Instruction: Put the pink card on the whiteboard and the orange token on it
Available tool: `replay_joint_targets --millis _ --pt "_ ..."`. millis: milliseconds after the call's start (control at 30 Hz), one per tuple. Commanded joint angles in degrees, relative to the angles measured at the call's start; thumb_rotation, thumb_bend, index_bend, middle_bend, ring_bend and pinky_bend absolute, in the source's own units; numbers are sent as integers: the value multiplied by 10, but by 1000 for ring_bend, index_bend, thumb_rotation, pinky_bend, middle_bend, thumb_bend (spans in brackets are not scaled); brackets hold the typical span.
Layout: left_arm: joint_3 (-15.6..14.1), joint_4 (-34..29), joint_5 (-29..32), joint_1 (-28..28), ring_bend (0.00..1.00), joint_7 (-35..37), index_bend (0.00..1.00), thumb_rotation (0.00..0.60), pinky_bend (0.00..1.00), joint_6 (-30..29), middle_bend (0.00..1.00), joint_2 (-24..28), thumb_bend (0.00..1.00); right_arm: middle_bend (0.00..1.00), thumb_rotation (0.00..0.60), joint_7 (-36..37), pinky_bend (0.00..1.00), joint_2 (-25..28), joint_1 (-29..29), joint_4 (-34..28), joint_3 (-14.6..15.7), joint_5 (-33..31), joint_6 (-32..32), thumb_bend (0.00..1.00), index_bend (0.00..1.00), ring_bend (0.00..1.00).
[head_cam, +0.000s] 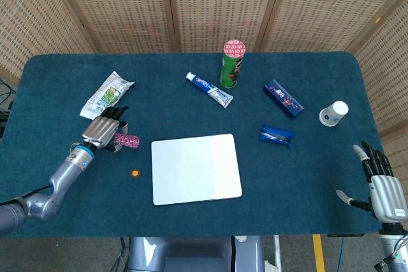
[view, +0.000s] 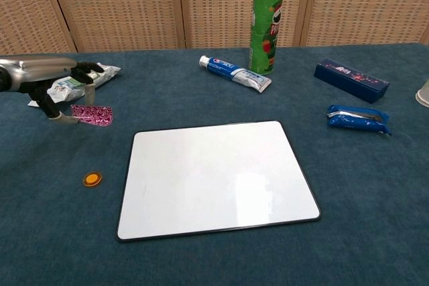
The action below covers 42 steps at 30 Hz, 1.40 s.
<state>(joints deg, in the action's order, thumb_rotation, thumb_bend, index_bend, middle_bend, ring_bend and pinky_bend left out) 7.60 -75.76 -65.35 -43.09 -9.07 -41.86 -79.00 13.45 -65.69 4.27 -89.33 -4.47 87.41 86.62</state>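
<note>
The pink patterned card (head_cam: pixel 127 141) (view: pixel 92 114) is at the left of the table, and my left hand (head_cam: pixel 105 128) (view: pixel 53 78) pinches its left end between thumb and a finger. The small orange token (head_cam: pixel 134 173) (view: pixel 92 179) lies on the blue cloth just in front of the card, left of the whiteboard. The whiteboard (head_cam: pixel 196 168) (view: pixel 214 175) lies flat mid-table with nothing on it. My right hand (head_cam: pixel 382 186) hovers at the table's front right corner with its fingers spread and nothing in it; the chest view does not show it.
A white-green packet (head_cam: pixel 106 93) (view: pixel 84 82) lies behind my left hand. Further back are a toothpaste tube (head_cam: pixel 209 89), an upright green crisp can (head_cam: pixel 233 64), a dark blue box (head_cam: pixel 284 99), a blue snack packet (head_cam: pixel 276 135) and an upside-down paper cup (head_cam: pixel 333 113).
</note>
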Motion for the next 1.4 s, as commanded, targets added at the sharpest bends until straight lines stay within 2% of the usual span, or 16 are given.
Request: replay_joint_targets --millis 33,267,500,600,667,700,733,800,833,867,1067,1400 --pt "5 -40 3 -9 0 -21 474 600 0 -8 0 8 283 0 600 1 0 0 0 0 0 0 0 49 0 0" --pt "12 -108 41 -41 0 -100 474 600 0 -19 0 -12 273 0 600 5 0 1 1 2 0 0 -2 49 0 0" --pt "10 -132 86 -73 0 -163 464 600 0 -32 0 -61 258 0 600 10 0 2 2 4 0 -1 -5 48 0 0" --pt "7 -132 96 -82 0 -169 303 600 0 -28 0 -79 212 0 600 10 0 2 2 4 0 -1 -5 48 0 0" --pt "3 -131 99 -87 0 -175 88 600 0 -25 0 -88 147 0 600 11 0 2 2 4 0 -2 -6 47 0 0" --pt "1 -130 99 -89 0 -179 20 600 0 -26 0 -92 122 0 600 11 0 2 2 4 0 -2 -6 48 0 0" --pt "-1 -129 100 -90 0 -182 1 600 0 -26 0 -94 112 0 600 11 0 2 3 4 0 -2 -6 48 0 0" --pt "-4 -132 101 -90 0 -184 0 600 0 -32 0 -95 105 0 600 11 0 2 3 5 0 -2 -7 47 0 0" --pt "-15 -124 102 -86 0 -183 0 600 0 -33 0 -111 104 0 600 11 0 2 3 5 0 -2 -7 47 0 0" --pt "-4 -127 88 -81 0 -178 0 600 0 -61 0 -104 105 0 600 11 0 3 3 4 0 -2 -7 48 0 0" --pt "-30 -146 39 -53 0 -147 8 600 0 -78 0 -56 119 0 600 10 0 3 3 4 0 -2 -7 49 0 0" --pt "-103 -110 -82 15 0 -21 299 600 0 -95 0 -6 255 0 600 5 0 3 2 -1 1 -1 -5 53 0 0"
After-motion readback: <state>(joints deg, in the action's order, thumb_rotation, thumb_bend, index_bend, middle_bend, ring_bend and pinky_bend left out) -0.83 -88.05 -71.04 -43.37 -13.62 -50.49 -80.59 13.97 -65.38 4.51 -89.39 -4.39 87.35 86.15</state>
